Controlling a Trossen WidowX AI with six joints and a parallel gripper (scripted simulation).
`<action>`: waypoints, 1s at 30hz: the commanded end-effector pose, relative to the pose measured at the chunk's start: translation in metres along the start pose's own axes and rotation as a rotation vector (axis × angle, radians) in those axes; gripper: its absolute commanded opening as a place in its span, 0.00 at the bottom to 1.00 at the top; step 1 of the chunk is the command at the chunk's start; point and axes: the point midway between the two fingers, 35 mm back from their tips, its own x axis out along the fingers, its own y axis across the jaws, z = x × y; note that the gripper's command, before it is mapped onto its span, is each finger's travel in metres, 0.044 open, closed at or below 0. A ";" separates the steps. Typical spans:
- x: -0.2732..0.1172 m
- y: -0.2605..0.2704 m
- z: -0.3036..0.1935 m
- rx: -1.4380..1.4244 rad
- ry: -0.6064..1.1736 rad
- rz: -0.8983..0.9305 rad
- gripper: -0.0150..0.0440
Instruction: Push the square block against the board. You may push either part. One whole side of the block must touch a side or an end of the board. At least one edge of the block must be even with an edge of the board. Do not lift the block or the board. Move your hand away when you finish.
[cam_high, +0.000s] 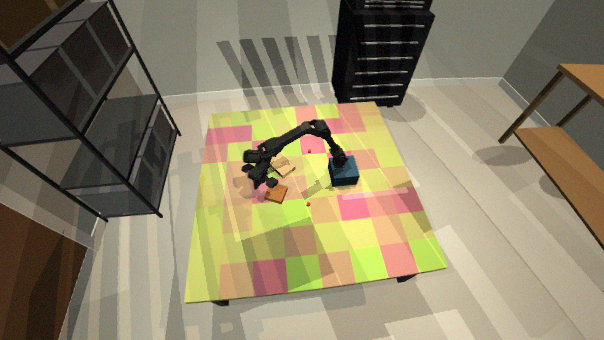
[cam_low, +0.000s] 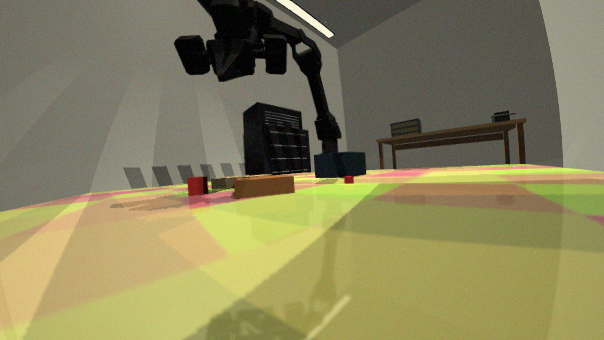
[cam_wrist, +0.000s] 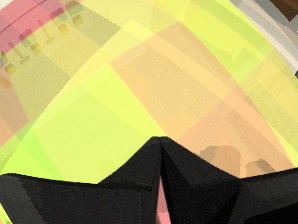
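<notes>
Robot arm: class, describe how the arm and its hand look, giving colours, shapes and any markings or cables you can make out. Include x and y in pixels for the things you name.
The arm (cam_high: 295, 134) (cam_low: 311, 75) is black all over, with slim links and chunky joints. The hand (cam_wrist: 158, 144) is black too, its two wedge-shaped fingers tapering to narrow tips. I can make out no markings or loose cables.

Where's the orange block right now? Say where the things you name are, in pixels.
In the top view, the orange block (cam_high: 276, 193) (cam_low: 265, 186) lies left of centre on the patchwork tabletop (cam_high: 270, 240) (cam_low: 400, 280), just below the gripper (cam_high: 257, 185).
</notes>
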 end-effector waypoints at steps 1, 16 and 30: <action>0.011 -0.006 -0.018 0.140 0.067 -0.003 0.25; 0.029 -0.025 -0.071 0.614 0.258 -0.070 0.25; 0.038 -0.038 -0.122 1.040 0.426 -0.195 0.25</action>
